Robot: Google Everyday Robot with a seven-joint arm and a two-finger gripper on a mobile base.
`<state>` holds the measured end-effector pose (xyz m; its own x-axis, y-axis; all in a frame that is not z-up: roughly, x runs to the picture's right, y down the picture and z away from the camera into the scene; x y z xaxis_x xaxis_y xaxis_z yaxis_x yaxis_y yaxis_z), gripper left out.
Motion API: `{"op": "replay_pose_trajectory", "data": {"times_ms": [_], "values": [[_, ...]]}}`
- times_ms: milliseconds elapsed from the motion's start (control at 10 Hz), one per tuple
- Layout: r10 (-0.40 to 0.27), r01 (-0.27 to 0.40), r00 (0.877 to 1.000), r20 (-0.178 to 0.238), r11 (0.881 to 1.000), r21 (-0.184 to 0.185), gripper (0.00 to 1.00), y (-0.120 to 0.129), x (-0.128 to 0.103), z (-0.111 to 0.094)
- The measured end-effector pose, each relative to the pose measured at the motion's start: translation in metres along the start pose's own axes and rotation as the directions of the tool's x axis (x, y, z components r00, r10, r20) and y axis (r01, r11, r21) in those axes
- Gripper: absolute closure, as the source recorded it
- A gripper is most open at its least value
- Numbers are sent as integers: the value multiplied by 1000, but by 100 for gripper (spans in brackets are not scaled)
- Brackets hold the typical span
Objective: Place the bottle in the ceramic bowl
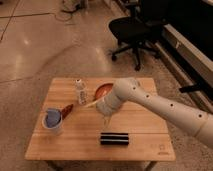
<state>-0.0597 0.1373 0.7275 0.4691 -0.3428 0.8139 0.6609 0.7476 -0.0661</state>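
The bottle (80, 91) is small and clear with a white cap and stands upright on the far left part of the wooden table (145, 127). The orange-red ceramic bowl (102, 89) sits just right of it, and my arm hides its right side. My gripper (92, 103) reaches in from the right at the end of the white arm. It is well above the table, in front of the bowl and just right of and nearer than the bottle. It holds nothing that I can see.
A white cup with blue inside (52, 120) stands at the left. A small reddish-brown object (67, 110) lies next to it. A flat black object (114, 139) lies near the front edge. A black office chair (133, 29) stands on the floor beyond the table.
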Motion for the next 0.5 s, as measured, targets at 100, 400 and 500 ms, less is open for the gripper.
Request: {"op": "replay_pose_trajectory", "data": {"times_ms": [100, 400, 500], "values": [[0, 0, 1000, 0, 1000, 0, 20, 0, 0, 0], [0, 0, 1000, 0, 1000, 0, 20, 0, 0, 0], [0, 0, 1000, 0, 1000, 0, 20, 0, 0, 0]]}}
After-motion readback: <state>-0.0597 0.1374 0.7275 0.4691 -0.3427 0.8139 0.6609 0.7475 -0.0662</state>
